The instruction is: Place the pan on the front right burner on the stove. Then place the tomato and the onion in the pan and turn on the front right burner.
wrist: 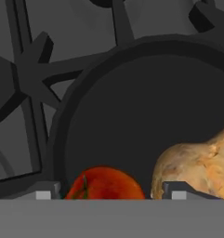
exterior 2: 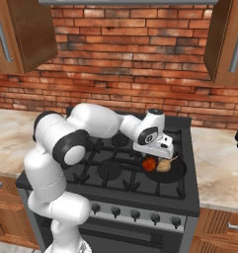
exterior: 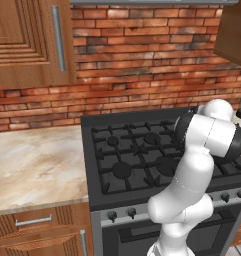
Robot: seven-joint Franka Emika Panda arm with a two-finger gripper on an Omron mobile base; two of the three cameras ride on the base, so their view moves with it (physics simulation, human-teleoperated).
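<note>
A brick wall and wooden cabinets stand behind the stove (exterior 2: 187,143), which sits between two pale stone counters (exterior: 32,165). My gripper (exterior 2: 157,157) hangs low over the front right burner, just above the pan (wrist: 146,107). In the hand view its two finger tips (wrist: 44,193) stand wide apart with the tomato (wrist: 104,183) between them, but I think nothing is gripped; the view is cut off there, so I am not fully sure. The tomato and the onion (exterior 2: 164,165) both lie inside the pan, side by side, the onion to the right with its stalk pointing away. The pan's handle I cannot make out. So what remains, in my judgement, is the burner knob (exterior 2: 176,221): it lies below and in front of the gripper, on the steel front panel. The pan's rim and the other knobs (exterior 2: 135,214) close beside it are what I must avoid.
</note>
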